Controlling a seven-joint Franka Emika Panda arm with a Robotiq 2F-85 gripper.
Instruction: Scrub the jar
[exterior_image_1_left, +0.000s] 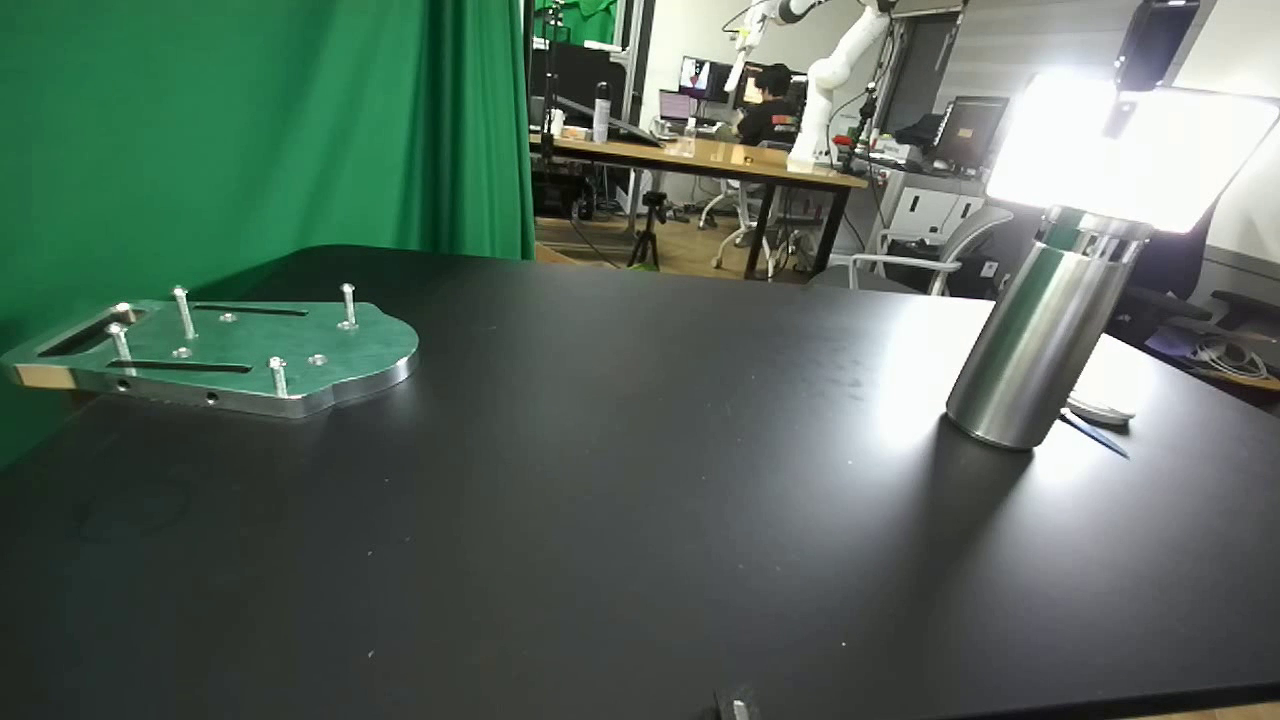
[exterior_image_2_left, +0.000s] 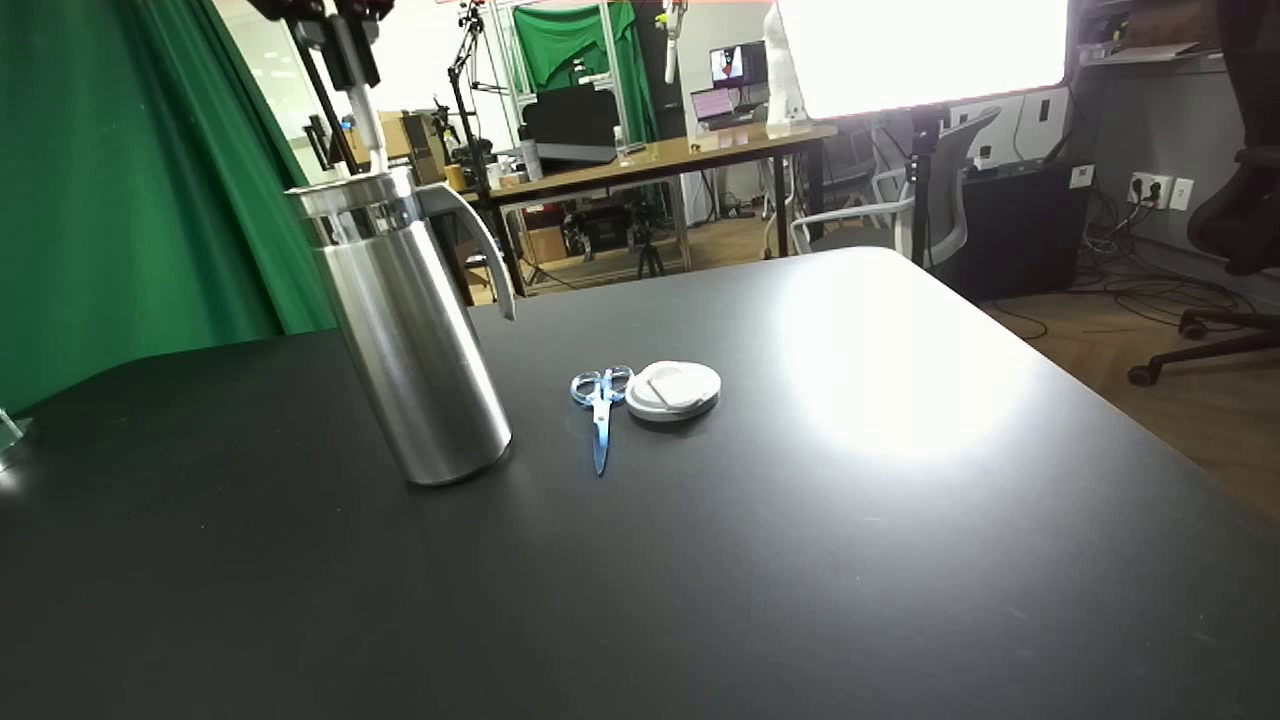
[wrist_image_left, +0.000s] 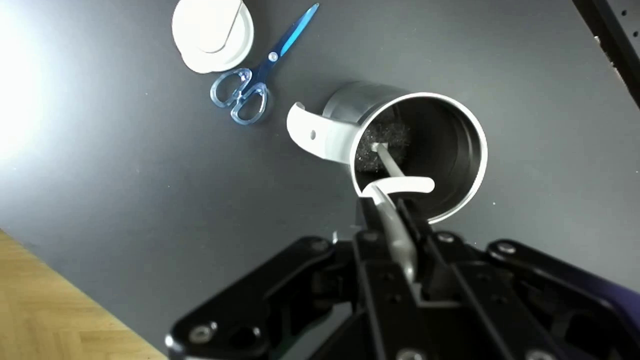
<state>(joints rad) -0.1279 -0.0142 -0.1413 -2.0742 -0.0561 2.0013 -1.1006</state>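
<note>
Screens, in an exterior view: are glowing in the background, any writing being too small to read.
Metal plate: is lying on the tabletop.
Jar, in an exterior view: is standing on the tabletop near the scissors and white lid.
Brush: is reaching into the jar's mouth.
Fingers, in the wrist view: are gripping the brush by its handle, standing nearly together.
Brush head: is sitting inside the jar.

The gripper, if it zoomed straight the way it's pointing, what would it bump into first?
Probably the jar. The gripper points down at it from above, with the brush it holds reaching inside. Whether the fingers would hit the rim or slip in, I can't tell.
</note>
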